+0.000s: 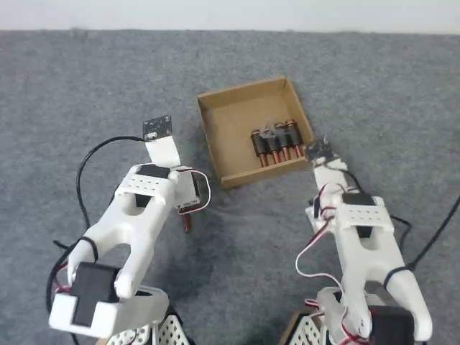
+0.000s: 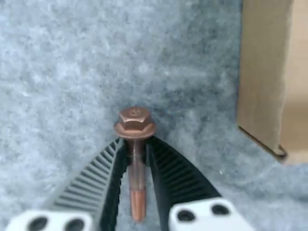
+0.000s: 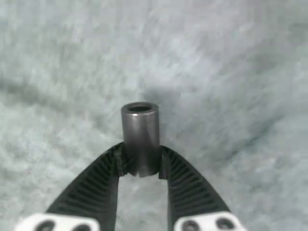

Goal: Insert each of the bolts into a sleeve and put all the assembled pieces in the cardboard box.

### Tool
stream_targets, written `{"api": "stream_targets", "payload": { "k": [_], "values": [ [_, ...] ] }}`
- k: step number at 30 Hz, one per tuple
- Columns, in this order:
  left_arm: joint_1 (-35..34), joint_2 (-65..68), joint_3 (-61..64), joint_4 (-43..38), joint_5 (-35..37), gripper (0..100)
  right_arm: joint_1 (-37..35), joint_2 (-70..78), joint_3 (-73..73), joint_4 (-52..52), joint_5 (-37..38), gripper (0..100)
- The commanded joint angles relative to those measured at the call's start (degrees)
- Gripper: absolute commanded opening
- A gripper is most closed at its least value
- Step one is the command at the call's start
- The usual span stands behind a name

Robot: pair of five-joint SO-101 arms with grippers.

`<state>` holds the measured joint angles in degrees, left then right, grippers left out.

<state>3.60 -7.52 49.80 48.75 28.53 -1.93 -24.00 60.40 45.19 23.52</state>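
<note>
bolt [image 2: 135, 124] in left tool [image 2: 136, 148], seemingly apart from cardboard box [image 2: 260, 72] edge

In the high view, a cardboard box [image 1: 233, 118] sits on the bench [image 1: 86, 79] at upper centre. Four assembled pieces [image 1: 275, 144] lie side by side in its lower right part. At lower left, below the box, the left gripper [image 2: 137, 144] clasps a bolt [image 2: 135, 127]. At lower right, the right gripper [image 3: 141, 161] clasps a sleeve [image 3: 140, 132].

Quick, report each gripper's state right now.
Left gripper: closed, holding a copper bolt.
Right gripper: closed, holding a dark sleeve.
</note>
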Motion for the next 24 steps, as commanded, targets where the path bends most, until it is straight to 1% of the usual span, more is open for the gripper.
{"api": "stream_targets", "payload": {
  "k": [1,4,6,14,18,22,24],
  "values": [
    [-0.2,-3.9,-0.2,-1.1,-0.4,1,0.2,-2.4,-6.7,-1.3,0.8,0.6],
    [-0.2,-3.8,-0.2,-1.0,-0.5,1,-0.5,-2.4,-8.9,-1.3,0.7,0.6],
    [-0.1,-3.8,0.2,-1.1,-0.5,1,-0.5,-2.8,-9.5,-3.4,0.7,0.6],
    [-0.1,-3.8,0.4,-1.1,-0.5,1,-0.7,-2.3,-7.0,-23.8,0.4,0.6],
    [-0.3,-3.8,0.4,-1.1,-0.5,1,-2.6,-2.3,-4.7,-33.2,0.4,0.6],
    [-0.4,-3.8,0.4,-1.1,-0.5,1,-6.0,-2.3,-2.6,-40.6,0.2,0.6],
    [-0.4,-3.8,0.4,-1.1,-0.5,1,-7.9,-2.3,-0.8,-45.6,-3.2,0.6]
  ]
}}
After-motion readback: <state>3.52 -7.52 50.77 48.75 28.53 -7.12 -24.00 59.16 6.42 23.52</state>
